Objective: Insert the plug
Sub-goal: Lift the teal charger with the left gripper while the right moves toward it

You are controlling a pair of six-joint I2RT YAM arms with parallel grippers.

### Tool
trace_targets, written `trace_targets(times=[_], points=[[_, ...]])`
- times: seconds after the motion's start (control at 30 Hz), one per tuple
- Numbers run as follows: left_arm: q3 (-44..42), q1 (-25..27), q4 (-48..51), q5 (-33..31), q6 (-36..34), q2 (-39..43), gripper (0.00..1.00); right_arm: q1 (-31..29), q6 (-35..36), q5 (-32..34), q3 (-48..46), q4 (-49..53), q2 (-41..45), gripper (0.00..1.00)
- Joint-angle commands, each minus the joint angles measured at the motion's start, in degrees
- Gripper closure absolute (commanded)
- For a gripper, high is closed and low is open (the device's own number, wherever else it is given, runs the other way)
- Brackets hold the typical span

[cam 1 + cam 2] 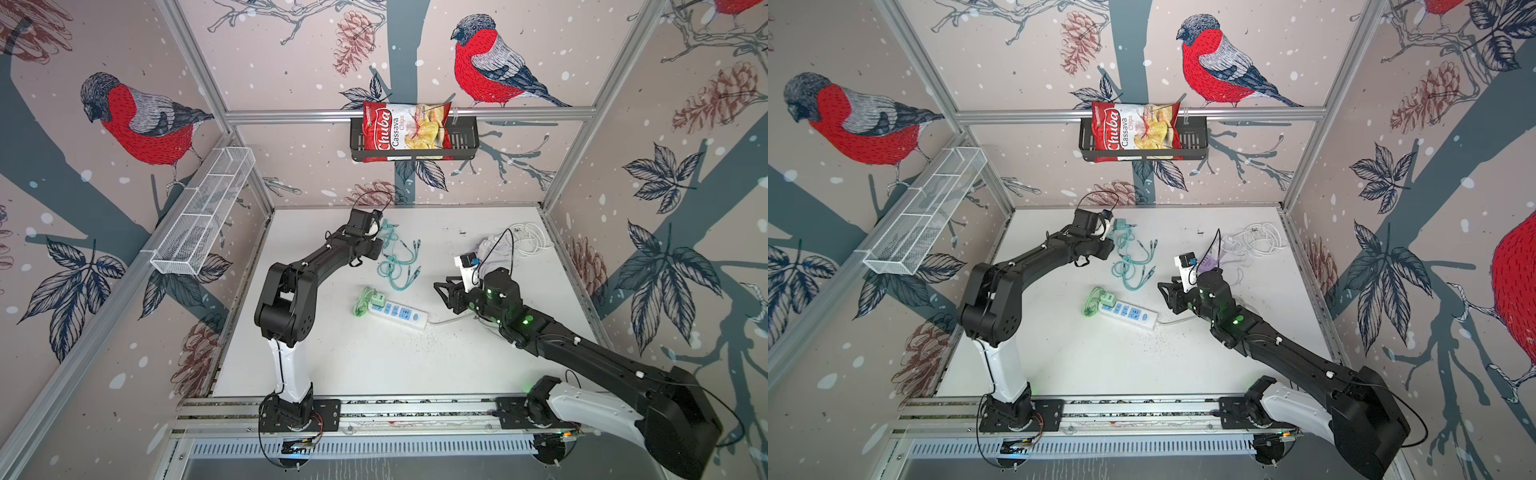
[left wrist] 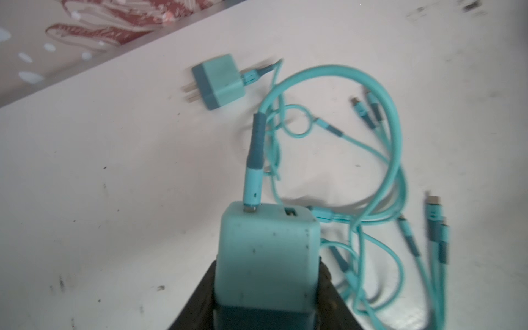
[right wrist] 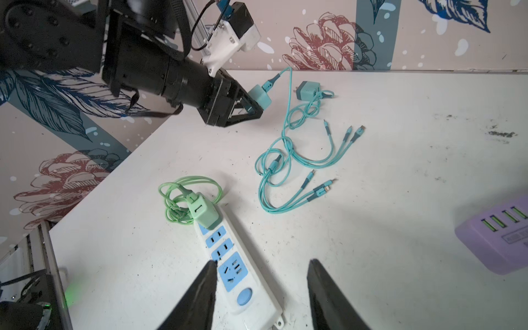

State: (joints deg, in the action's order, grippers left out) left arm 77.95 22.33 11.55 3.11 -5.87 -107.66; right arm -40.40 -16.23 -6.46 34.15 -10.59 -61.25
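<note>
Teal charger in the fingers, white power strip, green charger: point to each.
teal charger [image 2: 265, 251], left wrist view, upper face
white power strip [image 3: 233, 271], right wrist view, large blue socket
green charger [image 3: 204, 213], right wrist view, body

chips bag [image 1: 405, 131] in black basket [image 1: 465, 141] | white wire rack [image 1: 203, 216], left wall | purple hub [image 3: 497, 240]

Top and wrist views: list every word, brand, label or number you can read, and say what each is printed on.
"Chuba": red chip bag in the black wall basket.
"Cassava Chips": same bag.
Small green badge on the bag: too small to read.
Label on the purple charger, right wrist view: too blurred to read.
power strip: no readable print.
</note>
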Motion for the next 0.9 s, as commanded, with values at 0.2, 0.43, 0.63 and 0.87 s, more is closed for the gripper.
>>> trace_targets(times=[0.2, 0.43, 0.63, 0.87], points=[[-12.1, 7.0, -21.8, -1.4, 0.2, 10.6, 0.67, 5.4, -5.7, -3.0, 8.0, 8.6, 0.1, 0.48], [-24.5, 12.4, -44.2, 4.3, 2.8, 15.1, 0.68, 10.9, -6.5, -15.6, 12.9, 13.2, 0.7, 0.50], [-27.6, 16.0, -53.8, 5.3, 2.7, 13.6, 0.68, 12.2, -8.3, -22.4, 13.9, 12.5, 2.4, 0.50], [-28.6, 17.7, -58.2, 5.1, 2.9, 11.4, 0.69, 12.2, -8.3, -23.9, 15.3, 14.5, 2.0, 0.53]])
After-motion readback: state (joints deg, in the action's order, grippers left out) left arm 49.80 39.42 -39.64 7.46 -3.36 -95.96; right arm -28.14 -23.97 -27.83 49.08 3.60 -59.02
